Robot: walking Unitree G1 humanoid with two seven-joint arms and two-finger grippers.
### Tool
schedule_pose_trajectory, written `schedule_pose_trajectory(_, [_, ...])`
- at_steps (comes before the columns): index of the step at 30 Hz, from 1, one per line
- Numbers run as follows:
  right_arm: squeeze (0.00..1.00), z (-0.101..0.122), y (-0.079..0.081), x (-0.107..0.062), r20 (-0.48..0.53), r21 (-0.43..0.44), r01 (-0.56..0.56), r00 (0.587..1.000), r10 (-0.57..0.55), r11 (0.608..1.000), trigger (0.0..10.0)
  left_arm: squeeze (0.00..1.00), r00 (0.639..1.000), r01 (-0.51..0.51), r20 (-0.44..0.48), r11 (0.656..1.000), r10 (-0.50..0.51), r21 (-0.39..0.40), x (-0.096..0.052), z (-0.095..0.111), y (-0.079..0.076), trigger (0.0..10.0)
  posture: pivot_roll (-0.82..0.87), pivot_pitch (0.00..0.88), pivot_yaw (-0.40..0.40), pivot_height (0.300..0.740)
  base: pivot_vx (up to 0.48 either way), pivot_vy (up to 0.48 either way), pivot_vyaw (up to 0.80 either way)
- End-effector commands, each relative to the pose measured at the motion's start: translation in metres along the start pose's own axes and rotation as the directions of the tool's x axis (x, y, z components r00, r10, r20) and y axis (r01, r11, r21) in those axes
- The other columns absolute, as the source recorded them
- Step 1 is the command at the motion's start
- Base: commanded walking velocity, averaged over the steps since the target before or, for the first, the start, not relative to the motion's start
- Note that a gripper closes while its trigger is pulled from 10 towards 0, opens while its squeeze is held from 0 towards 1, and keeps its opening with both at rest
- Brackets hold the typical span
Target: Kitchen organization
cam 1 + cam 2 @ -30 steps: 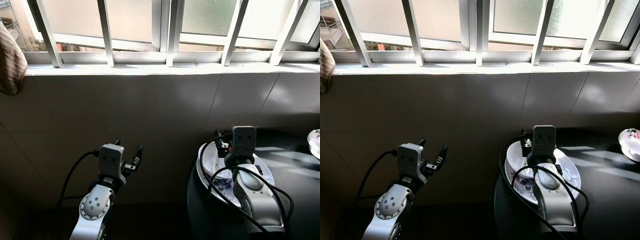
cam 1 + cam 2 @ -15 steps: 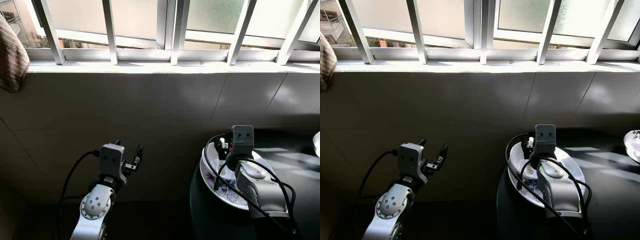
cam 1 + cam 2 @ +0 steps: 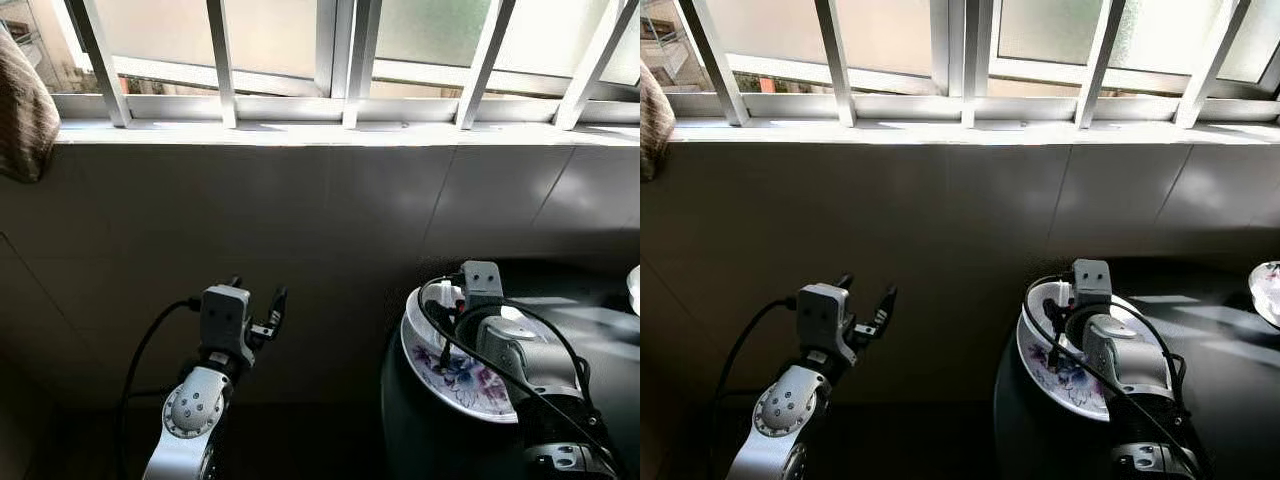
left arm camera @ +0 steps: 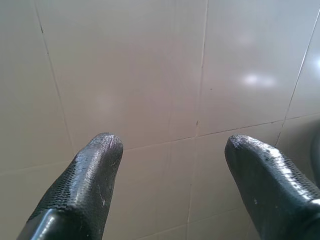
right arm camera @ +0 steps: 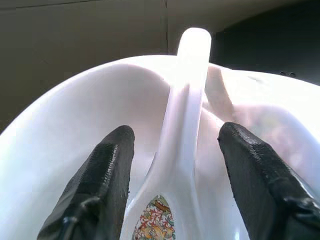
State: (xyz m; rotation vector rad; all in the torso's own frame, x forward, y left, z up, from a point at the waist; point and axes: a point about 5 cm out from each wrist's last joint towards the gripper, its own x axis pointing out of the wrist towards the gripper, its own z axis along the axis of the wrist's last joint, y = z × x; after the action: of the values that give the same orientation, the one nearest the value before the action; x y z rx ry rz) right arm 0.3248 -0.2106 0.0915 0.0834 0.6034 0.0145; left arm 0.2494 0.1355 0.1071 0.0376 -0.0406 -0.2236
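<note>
A white ceramic soup spoon lies inside a white porcelain bowl with a floral print, its handle leaning up toward the rim — a resting position that offers the handle to a grasp from above. The bowl sits at the far-left edge of a round black table, close to the tiled wall under the barred window. The right gripper reaches down into the bowl, its two black fingers spread on either side of the spoon handle and apart from it — likely set to pinch it. That arm bends forward over the table, wrist tipped down. The left gripper is raised and idle, fingers spread, facing bare wall tiles.
</note>
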Motion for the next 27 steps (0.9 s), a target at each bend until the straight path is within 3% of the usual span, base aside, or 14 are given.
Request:
schedule_pose_trajectory(1, [0.0,-0.002,-0.005,0.002,-0.044,-0.001,0.01,0.999,-0.01,1.0,10.0,0.0,1.0,-0.003,0.0,1.0,0.003,0.007,0.001,0.0,0.0,10.0,0.01,0.0,-0.059,0.74,0.0,0.0,0.0])
schedule_pose_trajectory(2, [0.0,-0.003,-0.006,0.003,-0.047,-0.003,0.013,0.999,-0.013,1.0,10.0,0.0,1.0,-0.004,-0.001,1.0,0.004,0.008,0.001,0.0,0.0,10.0,0.01,0.0,-0.061,0.74,0.0,0.0,0.0])
schedule_pose_trajectory(3, [0.0,-0.005,-0.005,0.003,-0.062,0.005,0.0,0.998,0.001,1.0,2.5,0.0,1.0,-0.006,-0.001,1.0,0.006,0.009,0.001,0.0,0.0,10.0,0.02,0.0,-0.061,0.74,0.0,0.0,0.0])
schedule_pose_trajectory(4, [0.0,-0.007,-0.004,0.004,-0.073,0.017,-0.003,0.997,0.005,1.0,0.1,0.0,1.0,-0.008,0.0,1.0,0.008,0.008,0.001,0.0,0.001,10.0,0.02,0.0,-0.062,0.74,0.0,0.0,0.0])
schedule_pose_trajectory(5, [0.0,-0.008,-0.003,0.004,-0.078,0.019,-0.005,0.997,0.006,1.0,2.2,0.0,1.0,-0.009,0.0,1.0,0.009,0.008,0.001,0.0,0.001,10.0,0.02,0.0,-0.062,0.74,0.0,0.0,0.0])
schedule_pose_trajectory(6, [0.0,-0.009,-0.003,0.004,-0.08,0.019,-0.005,0.997,0.006,1.0,2.2,0.0,1.0,-0.01,0.0,1.0,0.01,0.008,0.001,0.0,0.001,10.0,0.02,0.0,-0.062,0.74,0.0,0.0,0.0])
schedule_pose_trajectory(7, [0.0,-0.009,-0.001,0.005,-0.083,0.025,-0.018,0.996,0.02,1.0,0.7,0.0,1.0,-0.011,0.0,1.0,0.011,0.01,0.001,0.0,0.001,10.0,0.02,0.0,-0.062,0.74,0.0,0.0,0.0])
schedule_pose_trajectory(8, [0.0,-0.01,0.0,0.005,-0.084,0.031,-0.028,0.996,0.03,0.999,0.7,0.0,1.0,-0.012,0.0,1.0,0.012,0.011,0.001,0.0,0.001,10.0,0.02,0.0,-0.062,0.74,0.0,0.0,0.0])
schedule_pose_trajectory(9, [0.0,-0.01,0.002,0.005,-0.085,0.036,-0.035,0.996,0.038,0.999,0.0,0.0,1.0,-0.012,0.0,1.0,0.012,0.011,0.001,0.0,0.001,10.0,0.02,0.0,-0.062,0.74,0.0,0.0,0.0])
schedule_pose_trajectory(15, [0.0,0.007,0.014,-0.001,0.018,0.045,-0.104,0.994,0.103,0.994,0.0,0.0,1.0,-0.01,-0.006,1.0,0.01,0.011,0.001,-0.001,0.0,10.0,0.01,0.0,-0.059,0.74,0.0,0.0,0.0])
schedule_pose_trajectory(27, [0.0,0.023,0.018,-0.016,0.129,-0.019,-0.034,0.991,0.036,0.999,0.0,0.0,1.0,-0.013,-0.009,1.0,0.013,0.005,0.001,-0.002,-0.001,10.0,0.0,0.0,-0.062,0.74,0.0,0.0,0.0])
